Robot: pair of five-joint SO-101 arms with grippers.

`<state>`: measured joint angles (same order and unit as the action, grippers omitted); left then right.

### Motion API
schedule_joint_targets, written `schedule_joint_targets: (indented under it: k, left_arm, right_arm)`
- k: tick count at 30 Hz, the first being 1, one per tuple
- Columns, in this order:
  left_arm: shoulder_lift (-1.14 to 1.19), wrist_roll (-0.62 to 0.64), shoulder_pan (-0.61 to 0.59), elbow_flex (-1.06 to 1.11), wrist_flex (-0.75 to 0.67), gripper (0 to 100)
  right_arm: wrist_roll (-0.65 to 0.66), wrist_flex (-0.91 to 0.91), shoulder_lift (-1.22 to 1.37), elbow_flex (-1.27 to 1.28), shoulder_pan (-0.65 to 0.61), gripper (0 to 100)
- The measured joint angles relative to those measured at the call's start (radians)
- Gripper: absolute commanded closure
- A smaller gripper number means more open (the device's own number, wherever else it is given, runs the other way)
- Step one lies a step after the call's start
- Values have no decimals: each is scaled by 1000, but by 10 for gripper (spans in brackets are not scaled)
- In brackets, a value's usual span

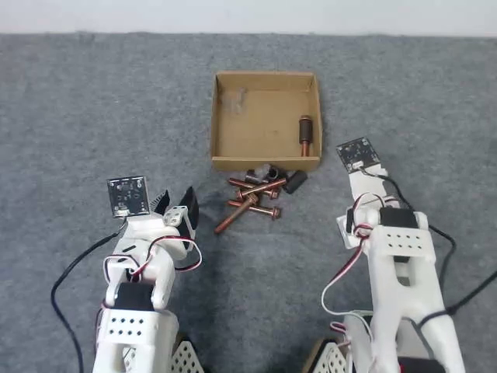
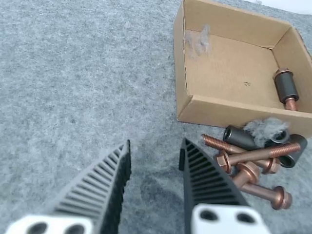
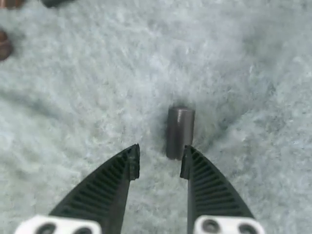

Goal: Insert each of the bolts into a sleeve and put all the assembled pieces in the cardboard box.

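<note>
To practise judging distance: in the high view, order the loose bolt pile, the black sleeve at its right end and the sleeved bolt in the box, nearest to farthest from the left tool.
1. Loose bolt pile, just right of the left tool.
2. Black sleeve, at the pile's right end, before the box.
3. Sleeved bolt, inside the box by its right wall.

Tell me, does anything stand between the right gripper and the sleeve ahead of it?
Nothing visible does. The right gripper is open, and the sleeve lies on the carpet close to its fingertips, with no other part in between.
</note>
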<state>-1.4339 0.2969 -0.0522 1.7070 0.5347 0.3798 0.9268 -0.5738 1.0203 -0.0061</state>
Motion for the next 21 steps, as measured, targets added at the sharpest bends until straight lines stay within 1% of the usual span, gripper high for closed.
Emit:
schedule_joint_targets:
  k: [5, 10, 15, 21]
  left_arm:
    - [0, 0, 0, 0, 0, 844]
    - [0, 0, 0, 0, 0, 844]
    - [0, 0, 0, 0, 0, 844]
    - [0, 0, 0, 0, 0, 844]
  right_arm:
    - [0, -74, 117, 0, 37, 876]
    - [0, -92, 218, -15, 91, 876]
    - [29, -130, 295, -29, 91, 876]
    - [40, -146, 305, -58, 91, 876]
